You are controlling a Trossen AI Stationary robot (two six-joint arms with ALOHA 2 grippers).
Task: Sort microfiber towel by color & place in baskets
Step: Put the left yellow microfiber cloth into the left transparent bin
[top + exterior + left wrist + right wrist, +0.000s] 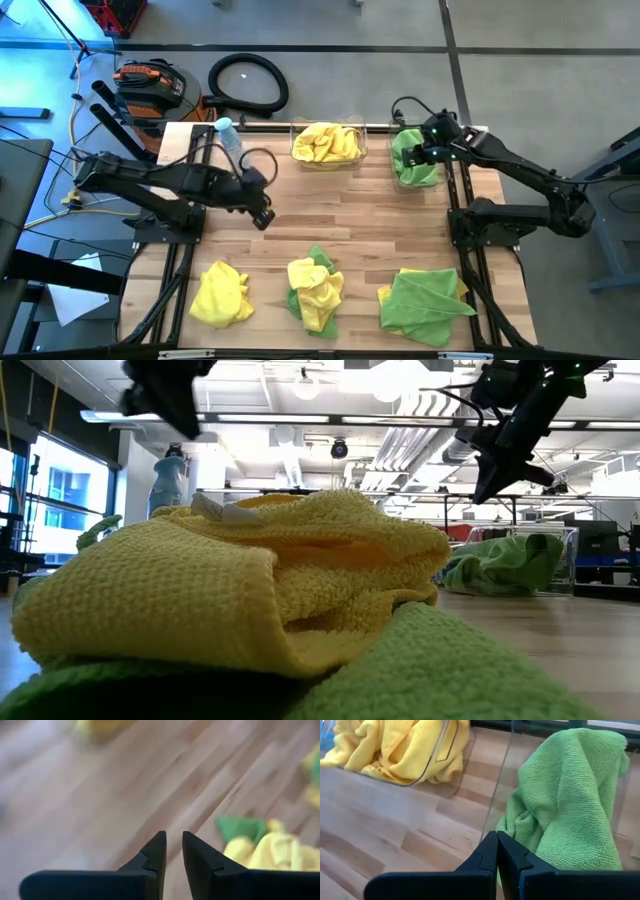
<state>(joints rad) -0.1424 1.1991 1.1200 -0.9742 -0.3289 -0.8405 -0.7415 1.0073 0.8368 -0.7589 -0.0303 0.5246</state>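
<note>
High view: a wooden desk [380, 225] is seen from above, with two clear baskets at its far edge. The wider basket [327, 152] is filled with yellow towels [326, 141]; the narrower basket [415, 165], just beside it toward the right arm, is filled with green towel [412, 160]. The right claw [432, 150] is held directly over the narrower basket, and in the right wrist view its fingers [487, 852] are seen pressed together with nothing between them, close to the green cloth behind the clear wall. The left claw [263, 216] is held above bare wood in the left half of the desk, well apart from both baskets; in the left wrist view its fingers [156, 852] are parted by a narrow gap and nothing is gripped.

Three unsorted heaps are laid along the near edge: a yellow towel [221, 294] at the left, a mixed pile [316, 290] of yellow cloth over green in the middle, and a spread green towel [425, 300] with yellow showing beneath it at the right. A water bottle [229, 135] with a blue cap is standing near the far left corner of the desk.

Low view: the frame is filled by the middle heap, yellow on green, with the green-filled basket visible beyond it.
</note>
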